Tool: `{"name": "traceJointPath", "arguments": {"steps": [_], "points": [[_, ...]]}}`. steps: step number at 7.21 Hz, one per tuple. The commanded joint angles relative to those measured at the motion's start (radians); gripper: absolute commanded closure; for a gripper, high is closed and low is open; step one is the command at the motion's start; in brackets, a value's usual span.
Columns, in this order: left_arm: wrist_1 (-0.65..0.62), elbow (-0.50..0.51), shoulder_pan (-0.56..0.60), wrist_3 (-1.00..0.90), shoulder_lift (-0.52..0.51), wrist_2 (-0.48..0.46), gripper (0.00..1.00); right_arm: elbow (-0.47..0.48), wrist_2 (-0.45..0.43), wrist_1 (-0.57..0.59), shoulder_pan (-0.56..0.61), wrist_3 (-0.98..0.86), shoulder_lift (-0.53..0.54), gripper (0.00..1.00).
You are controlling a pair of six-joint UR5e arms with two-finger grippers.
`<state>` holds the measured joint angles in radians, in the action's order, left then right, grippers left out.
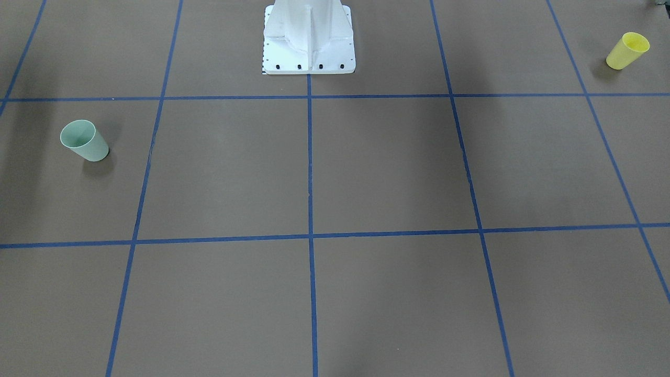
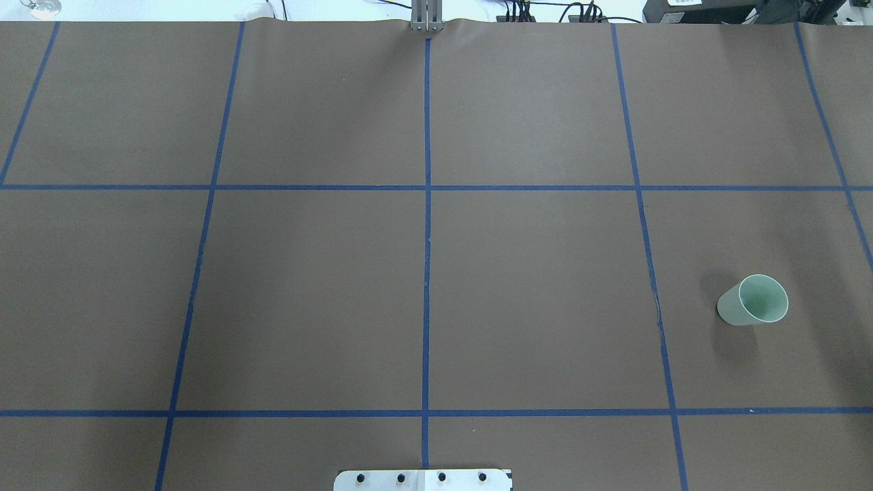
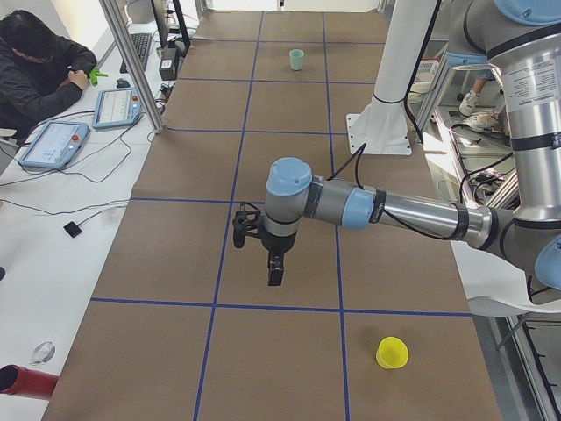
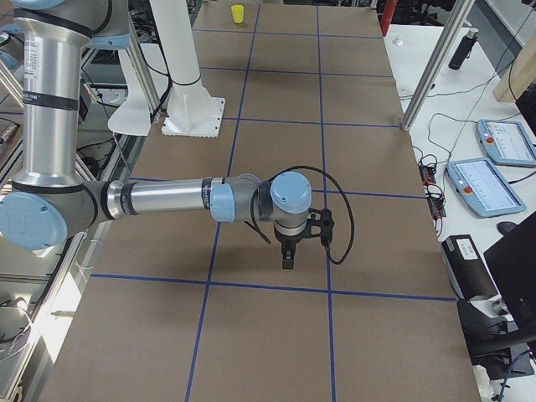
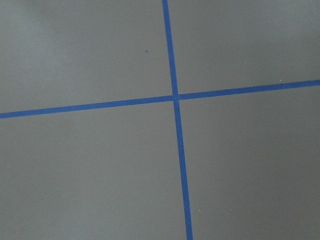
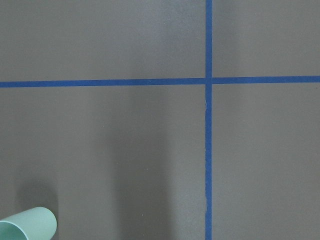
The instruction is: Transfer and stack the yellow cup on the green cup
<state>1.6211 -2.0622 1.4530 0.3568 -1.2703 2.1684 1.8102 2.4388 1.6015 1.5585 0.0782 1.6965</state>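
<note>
The yellow cup (image 1: pixel 627 50) stands upright near the table's end on my left side, also seen in the exterior left view as the yellow cup (image 3: pixel 392 353). The green cup (image 1: pixel 84 140) stands upright far across the table on my right side, with its rim (image 2: pixel 753 301) open upward. My left gripper (image 3: pixel 275 277) hangs pointing down above the brown mat, well away from the yellow cup. My right gripper (image 4: pixel 287 260) hangs likewise over the mat; a piece of the green cup (image 6: pixel 27 225) shows at the lower left of its wrist view. I cannot tell either gripper's state.
The robot's white base (image 1: pixel 309 47) stands at the table's near middle edge. Blue tape lines (image 2: pixel 427 204) divide the brown mat into squares. A person (image 3: pixel 35 66) sits at a side desk with tablets (image 3: pixel 54 145). A metal post stands at the table's far edge.
</note>
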Motion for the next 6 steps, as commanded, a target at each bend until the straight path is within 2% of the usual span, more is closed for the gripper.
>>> {"name": "traceJointPath", "arguments": {"steps": [1,2,3,4,5,6], "points": [[0.005,-0.113,-0.208,0.297,0.107,-0.19,0.0,0.001,0.0,0.0,0.0,0.0,0.002,0.0],[0.034,-0.115,-0.3,0.441,0.146,-0.313,0.0,0.001,0.0,0.0,0.0,0.002,0.003,0.0],[0.125,-0.115,-0.339,0.518,0.236,-0.379,0.0,0.003,0.002,0.0,0.0,0.002,0.003,0.0],[0.24,-0.115,-0.364,0.6,0.344,-0.406,0.0,0.003,0.002,0.0,0.0,0.002,0.003,0.0],[0.306,-0.115,-0.431,0.725,0.42,-0.47,0.0,0.004,0.002,0.0,0.0,0.002,0.003,0.0],[0.301,-0.113,-0.579,0.933,0.436,-0.554,0.0,0.008,0.0,0.0,0.0,0.002,0.005,0.0]]}}
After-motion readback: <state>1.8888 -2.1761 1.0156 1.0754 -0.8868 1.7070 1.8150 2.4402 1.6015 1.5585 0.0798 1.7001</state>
